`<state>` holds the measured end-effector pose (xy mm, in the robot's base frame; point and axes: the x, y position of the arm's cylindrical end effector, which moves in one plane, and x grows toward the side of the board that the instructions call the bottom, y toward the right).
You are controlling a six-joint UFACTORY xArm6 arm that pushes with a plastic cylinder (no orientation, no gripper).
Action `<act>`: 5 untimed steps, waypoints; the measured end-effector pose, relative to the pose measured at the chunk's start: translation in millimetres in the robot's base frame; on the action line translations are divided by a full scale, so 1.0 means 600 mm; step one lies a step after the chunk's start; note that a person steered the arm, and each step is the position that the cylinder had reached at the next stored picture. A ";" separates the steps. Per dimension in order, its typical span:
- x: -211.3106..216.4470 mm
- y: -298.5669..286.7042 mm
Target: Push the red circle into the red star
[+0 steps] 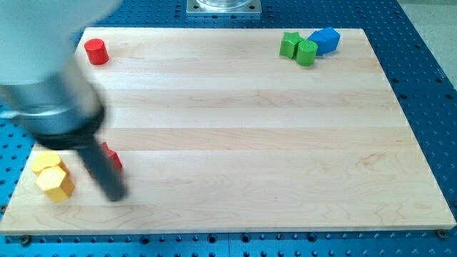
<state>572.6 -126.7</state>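
The red circle (96, 51) stands near the board's top left corner. The red star (112, 157) lies at the lower left, mostly hidden behind my dark rod. My tip (116, 196) rests on the board just below the red star, to the right of the yellow blocks. The red circle is far from my tip, toward the view's top.
Two yellow blocks (53, 175) sit touching at the lower left corner, the lower one a hexagon. A green star (289, 43), a green cylinder (306, 52) and a blue block (325, 40) cluster at the top right. The arm's blurred grey body (43, 78) covers the view's left.
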 end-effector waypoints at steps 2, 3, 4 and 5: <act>-0.046 -0.037; -0.047 -0.108; -0.119 -0.058; -0.326 0.009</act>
<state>376.8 -121.3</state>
